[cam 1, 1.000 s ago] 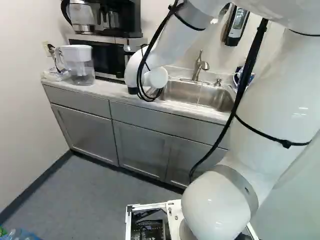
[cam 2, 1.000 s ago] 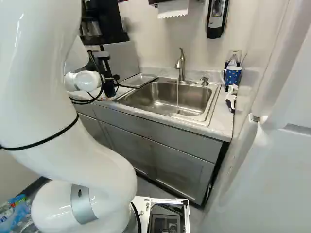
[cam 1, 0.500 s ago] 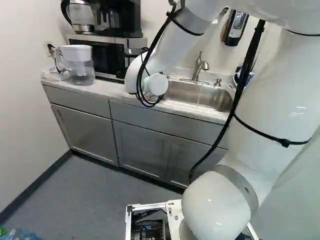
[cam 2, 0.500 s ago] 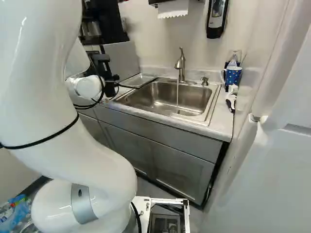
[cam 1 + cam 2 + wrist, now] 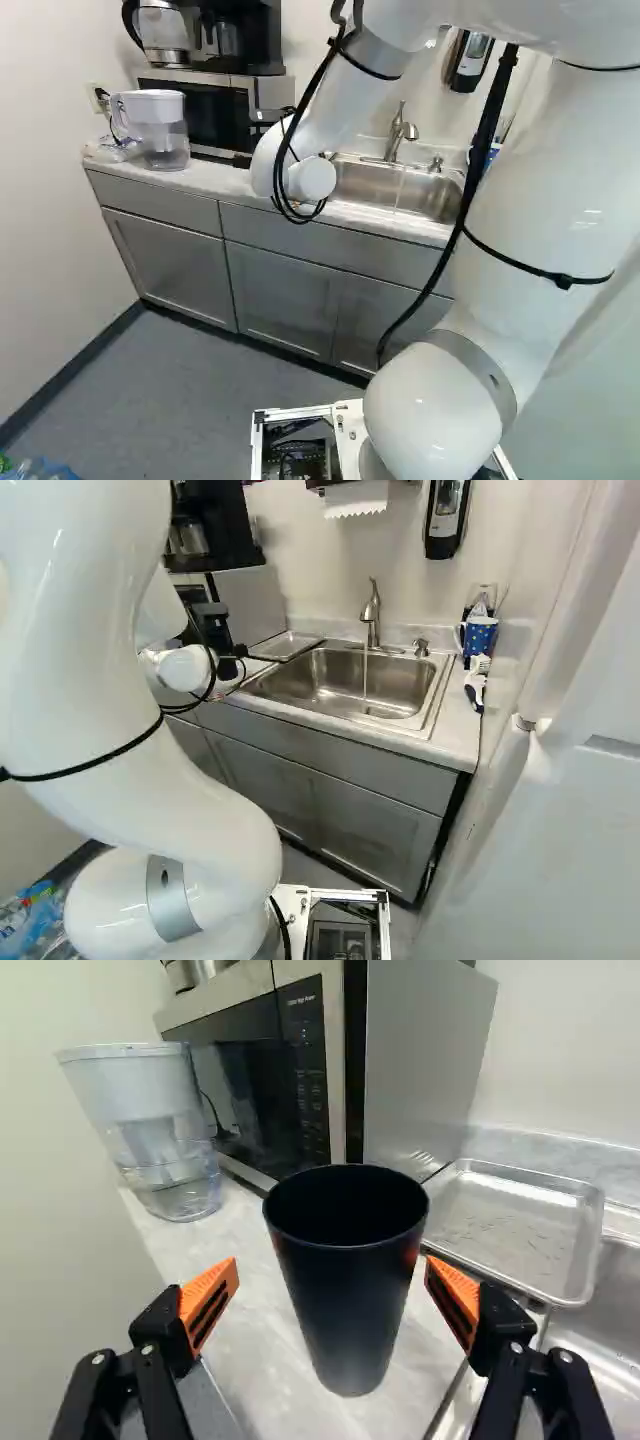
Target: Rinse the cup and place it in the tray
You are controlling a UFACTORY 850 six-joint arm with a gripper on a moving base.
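Since the jaws stand open with the black cup [image 5: 347, 1295] upright on the bench [image 5: 250, 1345] ahead of their gap, beside the tray [image 5: 510, 1225], advance centred, then close evenly and gently to avoid tipping it.

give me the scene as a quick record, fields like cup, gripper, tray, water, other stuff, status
cup: black cup, upright on the counter, open end up
gripper: open, fingers on either side of the cup, not gripping it
tray: shallow metal tray, beside the sink, no cup in it
water: running from the faucet into the sink
other: pitcher, microwave, blue spotted mug
status: cup not yet in the tray; whether it has been rinsed, cannot tell
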